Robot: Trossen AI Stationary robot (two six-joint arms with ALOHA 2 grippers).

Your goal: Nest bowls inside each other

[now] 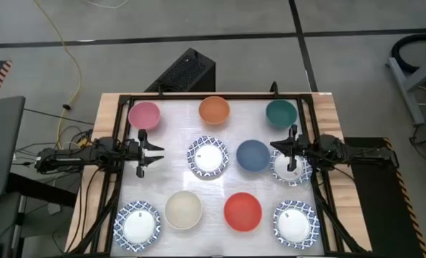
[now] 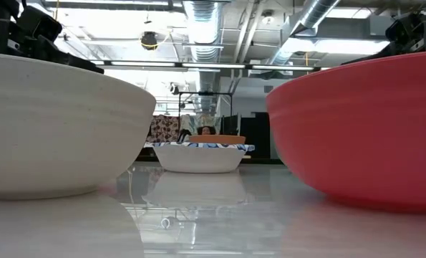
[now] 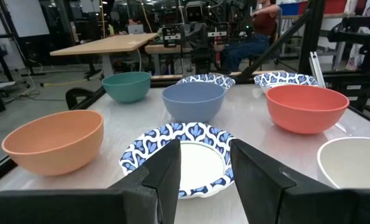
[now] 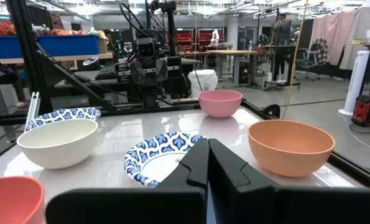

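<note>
progress: none nested, ten bowls [image 1: 253, 155] all separate on tabletop [image 1: 173, 168] | left gripper [image 1: 152, 155] jaws partly open, empty, left edge | right gripper [image 1: 281, 149] jaws shut, empty, over right patterned bowl [image 1: 297, 170]

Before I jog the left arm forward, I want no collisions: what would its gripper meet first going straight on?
First in line is the central blue-patterned bowl, straight ahead of the left gripper, whose fingers are apart. The blue bowl sits behind it. The gripper is well above the table, so it would likely pass over the rim.

I see a yellow cable [image 1: 68, 50] trailing across the grey floor, a black ribbed box [image 1: 185, 72] behind the pale wooden table [image 1: 336, 122].
</note>
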